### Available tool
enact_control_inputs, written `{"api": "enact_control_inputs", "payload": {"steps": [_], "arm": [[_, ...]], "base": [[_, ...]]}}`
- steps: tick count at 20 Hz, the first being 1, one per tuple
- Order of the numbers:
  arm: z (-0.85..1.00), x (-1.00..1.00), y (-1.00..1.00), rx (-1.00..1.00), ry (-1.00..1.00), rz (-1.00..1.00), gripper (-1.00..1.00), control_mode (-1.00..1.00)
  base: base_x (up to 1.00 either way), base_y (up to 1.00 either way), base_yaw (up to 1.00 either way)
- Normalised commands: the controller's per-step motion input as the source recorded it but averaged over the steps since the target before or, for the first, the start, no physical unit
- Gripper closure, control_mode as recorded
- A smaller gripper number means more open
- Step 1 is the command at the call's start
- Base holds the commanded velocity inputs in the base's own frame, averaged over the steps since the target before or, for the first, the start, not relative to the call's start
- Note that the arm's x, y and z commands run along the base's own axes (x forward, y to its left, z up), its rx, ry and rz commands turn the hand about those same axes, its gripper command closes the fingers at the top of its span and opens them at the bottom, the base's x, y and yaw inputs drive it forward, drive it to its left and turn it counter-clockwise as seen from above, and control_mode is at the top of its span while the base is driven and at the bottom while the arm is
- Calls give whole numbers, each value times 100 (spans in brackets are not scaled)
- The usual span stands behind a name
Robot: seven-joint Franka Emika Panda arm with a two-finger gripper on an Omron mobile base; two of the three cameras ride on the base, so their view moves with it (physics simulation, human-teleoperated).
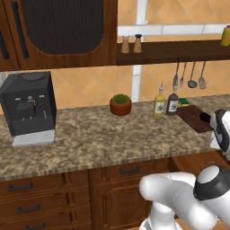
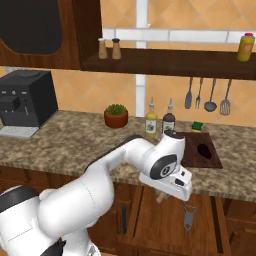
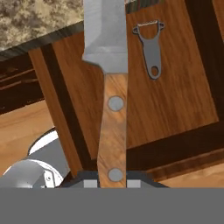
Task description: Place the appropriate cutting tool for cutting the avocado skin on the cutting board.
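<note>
In the left base view, you can see the flat dark reddish-brown wooden cutting board lying on the speckled stone counter at the far right, just past the two bottles. The small, very dark rounded avocado sits on its near right part. No knife lies on the board, so the placing itself is not done.

In the right base view, the white arm reaches down in front of the counter edge, with the hand over an open wooden drawer below the board. The gripper hangs there with a short wooden stub showing under it, which looks like the handle of the held tool. The stubby grey metal tool with a ring-like end lies in the drawer, just to the right of the hand and apart from it. The board and avocado are above and slightly right of the hand.

In the hand view, you see the slim knife with a pale grey blade and riveted wooden handle running straight up from the fingertips; the jaws are clamped on the handle's lower end. The drawer floor and the grey tool lie behind it.

My judgement: the right tool is picked and gripped. What is left is to lift it above the counter edge, carry it over the board and set it down clear of the avocado.
</note>
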Motion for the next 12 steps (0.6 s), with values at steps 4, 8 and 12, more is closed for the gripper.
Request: {"api": "enact_control_inputs", "payload": {"steps": [4,8,12], "arm": [[2,100,-17,0,0,-2,100,-100],[0,100,-24,0,0,0,100,-100],[0,100,-28,0,0,0,100,-100]], "base": [[0,0,0],[0,0,0],[0,0,0]]}}
